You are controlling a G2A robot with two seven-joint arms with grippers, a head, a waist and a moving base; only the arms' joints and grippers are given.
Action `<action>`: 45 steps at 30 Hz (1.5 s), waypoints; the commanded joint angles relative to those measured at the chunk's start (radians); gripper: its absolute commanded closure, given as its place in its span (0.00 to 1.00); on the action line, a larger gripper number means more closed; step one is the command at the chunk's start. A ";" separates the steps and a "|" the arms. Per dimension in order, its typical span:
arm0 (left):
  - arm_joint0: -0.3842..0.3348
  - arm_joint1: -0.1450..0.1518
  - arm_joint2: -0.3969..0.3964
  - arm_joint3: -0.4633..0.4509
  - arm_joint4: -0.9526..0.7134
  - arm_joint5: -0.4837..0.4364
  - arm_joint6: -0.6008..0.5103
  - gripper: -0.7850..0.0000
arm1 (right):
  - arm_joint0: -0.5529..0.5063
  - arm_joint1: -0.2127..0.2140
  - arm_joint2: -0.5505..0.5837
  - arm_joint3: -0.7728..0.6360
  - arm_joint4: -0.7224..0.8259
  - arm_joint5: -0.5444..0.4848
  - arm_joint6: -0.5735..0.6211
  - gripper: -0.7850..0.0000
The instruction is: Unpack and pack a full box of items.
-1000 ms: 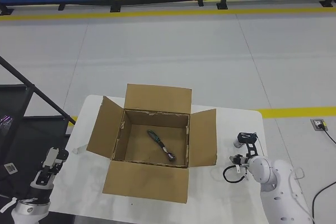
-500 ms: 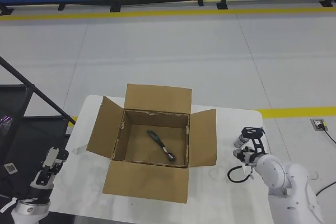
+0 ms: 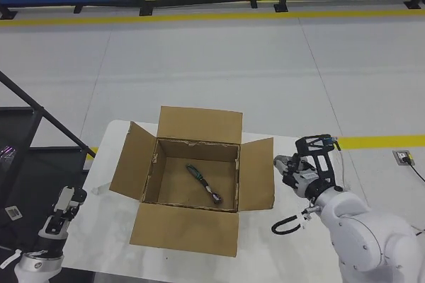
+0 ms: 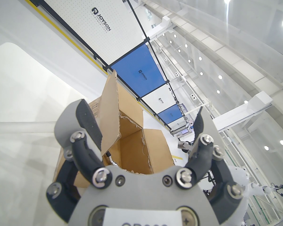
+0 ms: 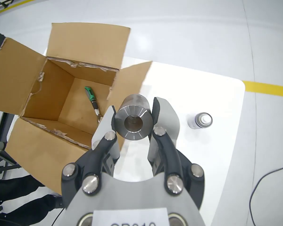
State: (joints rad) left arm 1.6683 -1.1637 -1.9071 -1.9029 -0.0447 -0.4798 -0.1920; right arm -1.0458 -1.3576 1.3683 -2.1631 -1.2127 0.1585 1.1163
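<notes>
An open cardboard box (image 3: 191,182) stands in the middle of the white table (image 3: 120,212), all four flaps folded out. On its floor lies a green-handled tool (image 3: 202,183), also seen as the tool (image 5: 92,98) in the right wrist view. My right gripper (image 3: 292,172) hovers just beyond the box's right flap, shut on a grey metal cylinder (image 5: 134,118) with a bore through its end. My left gripper (image 3: 65,204) hangs off the table's left edge. In its own view the left gripper (image 4: 143,123) is open and holds nothing, aimed up at a box flap (image 4: 110,114).
A small grey can (image 5: 200,120) stands upright on the table to the right of the box. A black metal frame (image 3: 28,134) rises left of the table. Bare tabletop (image 3: 297,255) lies in front of the box's right flap.
My right arm has risen from low over the table's right side and moved left toward the box, carrying the cylinder. The left arm has kept still.
</notes>
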 commanded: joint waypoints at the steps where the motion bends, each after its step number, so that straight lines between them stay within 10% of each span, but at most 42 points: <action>1: -0.003 0.000 -0.009 0.009 0.007 0.016 0.015 0.00 | 0.038 -0.006 -0.078 0.026 -0.013 0.019 -0.003 1.00; 13: -0.004 -0.004 -0.069 0.077 0.032 0.024 0.073 0.00 | 0.404 -0.106 -0.530 0.516 -0.064 0.164 -0.007 1.00; 45: -0.004 -0.004 -0.069 0.077 0.032 0.024 0.073 0.00 | 0.404 -0.106 -0.530 0.516 -0.064 0.164 -0.007 1.00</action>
State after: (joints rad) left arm 1.6646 -1.1672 -1.9758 -1.8256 -0.0125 -0.4561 -0.1194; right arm -0.6425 -1.4638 0.8390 -1.6490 -1.2772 0.3229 1.1093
